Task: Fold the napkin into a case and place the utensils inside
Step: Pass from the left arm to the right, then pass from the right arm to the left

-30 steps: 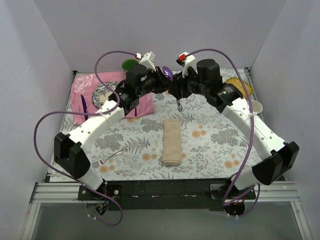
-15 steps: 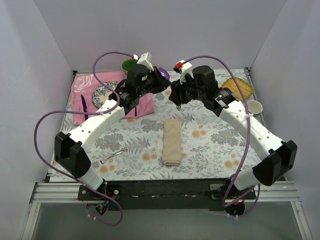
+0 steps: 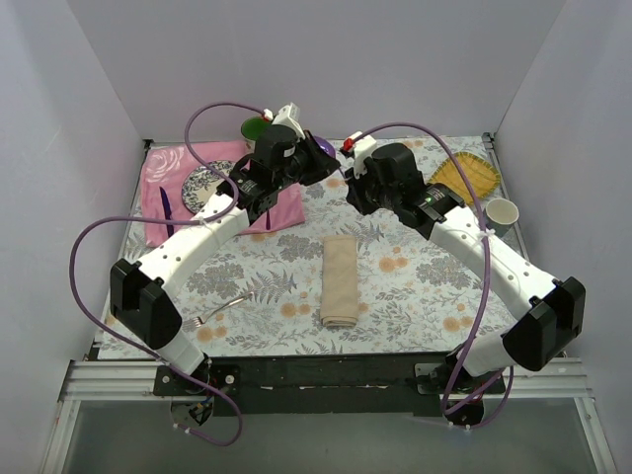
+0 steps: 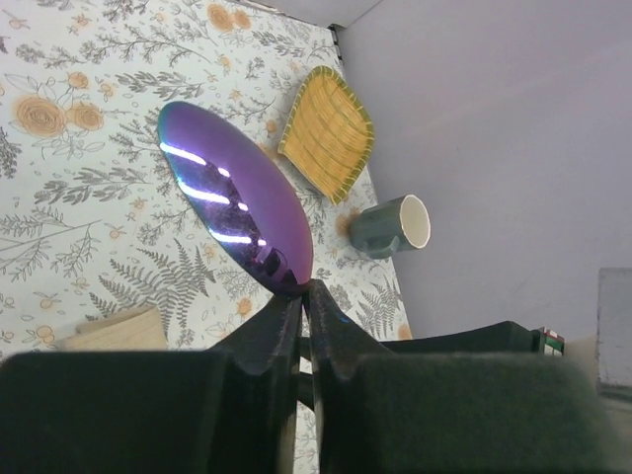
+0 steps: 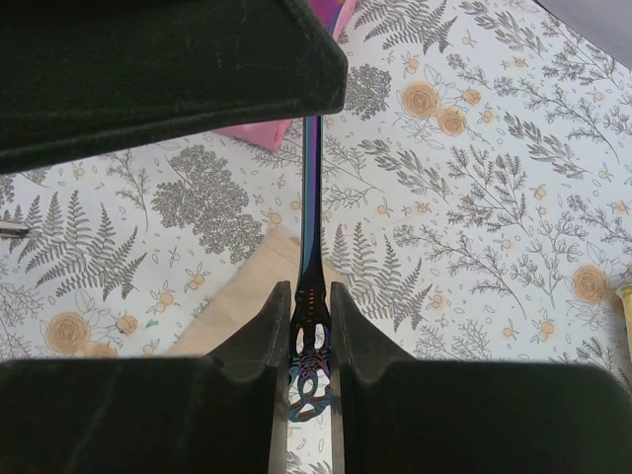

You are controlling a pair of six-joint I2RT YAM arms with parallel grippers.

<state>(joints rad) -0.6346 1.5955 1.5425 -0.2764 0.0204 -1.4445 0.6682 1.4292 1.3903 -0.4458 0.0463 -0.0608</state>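
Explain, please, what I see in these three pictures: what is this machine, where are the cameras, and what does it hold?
It is two robot arms bolted to a flowered table. One picture looks down from above; the others come from a camera on each wrist. On the table are a folded beige napkin, a pale fork, a pink mat and a cup. The left gripper pinches a purple spoon at the bowl's neck; the right gripper is closed on its handle.

The spoon's point(image 4: 232, 202) handle is apparently hidden behind the left hand point(image 4: 306, 296).
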